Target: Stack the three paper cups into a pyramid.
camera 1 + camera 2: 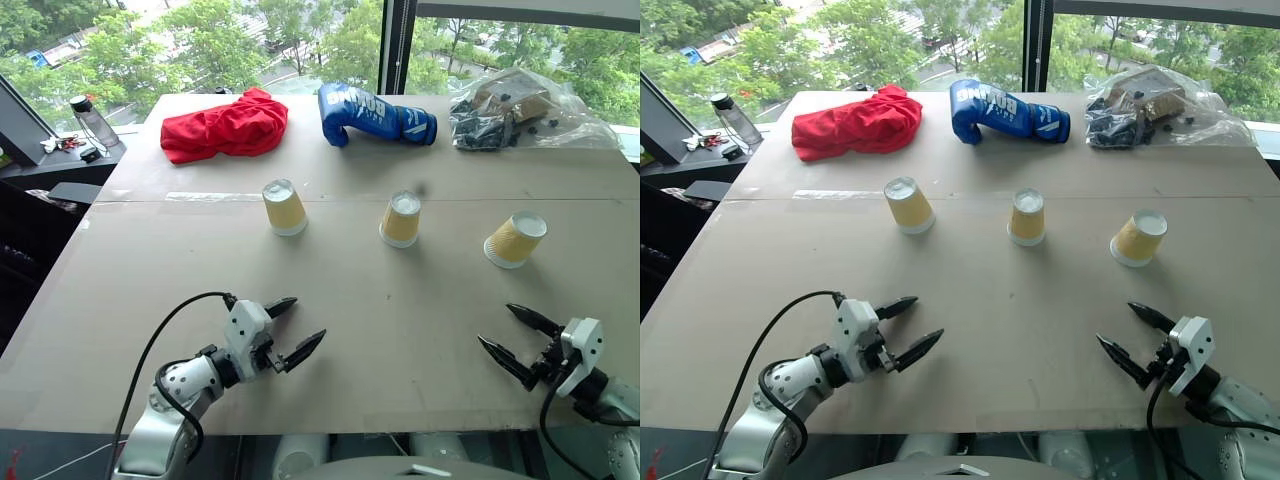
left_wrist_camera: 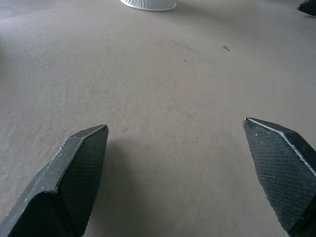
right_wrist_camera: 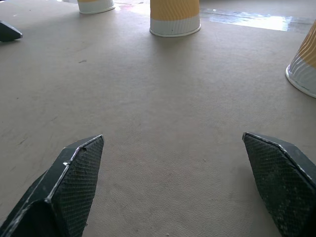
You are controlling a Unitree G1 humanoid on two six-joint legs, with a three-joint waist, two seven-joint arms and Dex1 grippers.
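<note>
Worktop (image 1: 350, 330): broad beige board surface carrying everything; windows with trees outside run along its far edge.
Red cloth (image 1: 225, 127): crumpled heap at the far left of the worktop.
Plastic bag (image 1: 525, 110): clear, crinkled, with dark small parts inside, at the far right.
Boxing glove (image 1: 372, 114): blue with white lettering, lying on its side between the red cloth and the plastic bag.
Left pincer (image 1: 298, 326): low over the near left of the worktop, pointing forward and toward the middle; its two black fingers stand wide apart with nothing between them, well short of the cups.
Right pincer (image 1: 510, 331): low over the near right, pointing forward and toward the middle; fingers likewise spread wide, bare worktop between them.
Left cup (image 1: 284, 207): upside down, white base up, mustard ribbed wall, standing in the middle band of the worktop.
Middle cup (image 1: 402, 219): upside down, standing apart from the other two, roughly centred between them.
Right cup (image 1: 515, 240): upside down too, seen at a slant near the picture's edge, slightly nearer the robot than the other two.
Cup layout: all three stand singly in a loose row across the worktop, none touching, none stacked.
Bottle (image 1: 94, 121): clear, dark cap, on a side surface beyond the worktop's left edge.
</note>
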